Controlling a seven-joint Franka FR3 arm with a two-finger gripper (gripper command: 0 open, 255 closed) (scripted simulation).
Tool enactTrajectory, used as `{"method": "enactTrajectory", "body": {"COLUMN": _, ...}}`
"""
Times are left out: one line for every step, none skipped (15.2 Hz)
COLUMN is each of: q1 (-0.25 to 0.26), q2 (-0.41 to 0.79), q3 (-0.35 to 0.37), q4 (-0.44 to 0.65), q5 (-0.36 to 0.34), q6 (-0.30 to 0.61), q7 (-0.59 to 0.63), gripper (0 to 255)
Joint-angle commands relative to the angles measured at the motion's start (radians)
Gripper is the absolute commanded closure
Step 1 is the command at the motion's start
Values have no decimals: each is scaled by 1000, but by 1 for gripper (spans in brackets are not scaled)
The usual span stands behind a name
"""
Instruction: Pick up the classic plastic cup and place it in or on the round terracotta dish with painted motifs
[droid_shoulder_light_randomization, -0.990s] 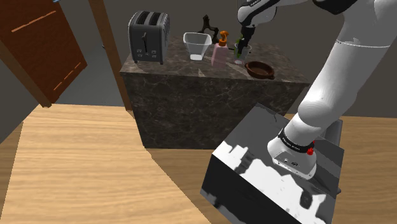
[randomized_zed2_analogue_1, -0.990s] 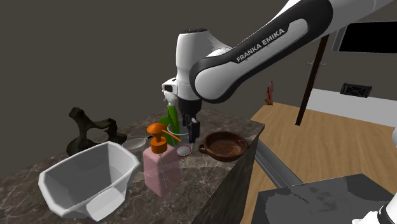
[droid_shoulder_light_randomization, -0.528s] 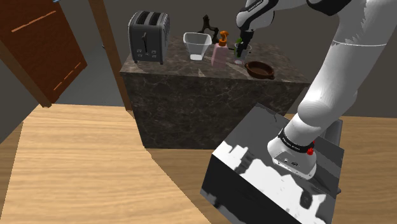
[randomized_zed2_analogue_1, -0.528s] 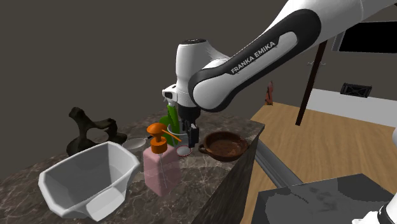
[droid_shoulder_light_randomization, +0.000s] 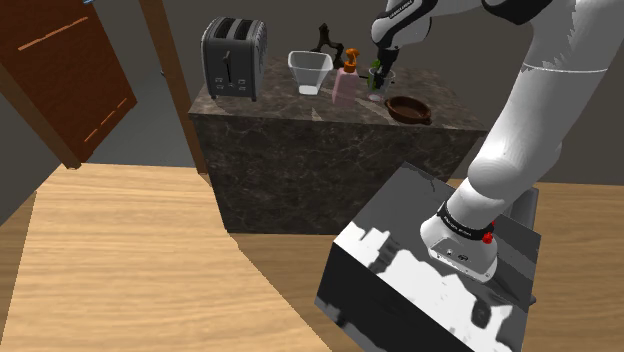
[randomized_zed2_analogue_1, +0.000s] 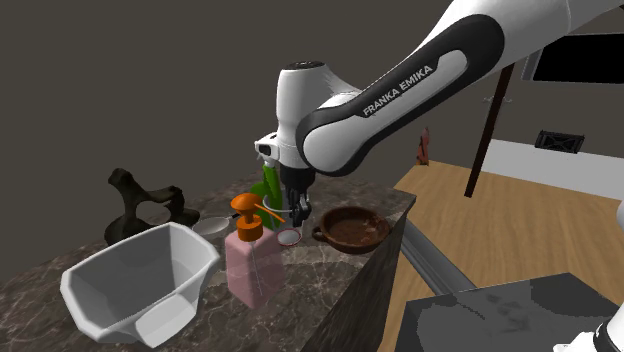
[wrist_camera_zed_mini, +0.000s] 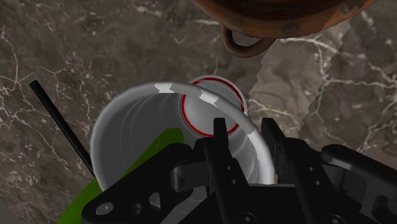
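On a dark marbled counter (wrist_camera_zed_mini: 76, 51), the white cup (wrist_camera_zed_mini: 140, 127) stood under the end effector (wrist_camera_zed_mini: 245, 130). Its fingers, slightly apart, straddled the cup's wall for a rim pinch, gripping nothing yet. The brown dish (wrist_camera_zed_mini: 273, 16) lay just beyond it. The second exterior view added a pink soap bottle (randomized_zed2_analogue_1: 255, 262) opposite the dish.

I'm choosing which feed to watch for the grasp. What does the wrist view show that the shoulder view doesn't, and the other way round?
Wrist view: the inside of the white cup, the open gripper straddling its rim, a red-ringed disc beside it, and the brown dish's loop handle. Shoulder view: the black toaster, white tub, pink pump bottle and the arm's stand. Both: cup, dish, gripper and the dark marbled counter.
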Motion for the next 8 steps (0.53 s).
{"method": "enactTrajectory", "body": {"q1": 0, "q2": 0, "q3": 0, "q4": 0, "q5": 0, "q6": 0, "q7": 0, "gripper": 255}}
{"method": "enactTrajectory", "body": {"q1": 0, "q2": 0, "q3": 0, "q4": 0, "q5": 0, "q6": 0, "q7": 0, "gripper": 255}}
{"method": "enactTrajectory", "body": {"q1": 0, "q2": 1, "q3": 0, "q4": 0, "q5": 0, "q6": 0, "q7": 0, "gripper": 255}}
{"method": "enactTrajectory", "body": {"q1": 0, "q2": 0, "q3": 0, "q4": 0, "q5": 0, "q6": 0, "q7": 0, "gripper": 255}}
{"method": "enactTrajectory", "body": {"q1": 0, "q2": 0, "q3": 0, "q4": 0, "q5": 0, "q6": 0, "q7": 0, "gripper": 255}}
{"method": "enactTrajectory", "body": {"q1": 0, "q2": 0, "q3": 0, "q4": 0, "q5": 0, "q6": 0, "q7": 0, "gripper": 255}}
{"method": "enactTrajectory", "body": {"q1": 1, "q2": -7, "q3": -1, "q4": 5, "q5": -3, "q6": -12, "q7": 1, "gripper": 255}}
{"method": "enactTrajectory", "body": {"q1": 2, "q2": -14, "q3": -2, "q4": 10, "q5": -5, "q6": -24, "q7": 1, "gripper": 255}}
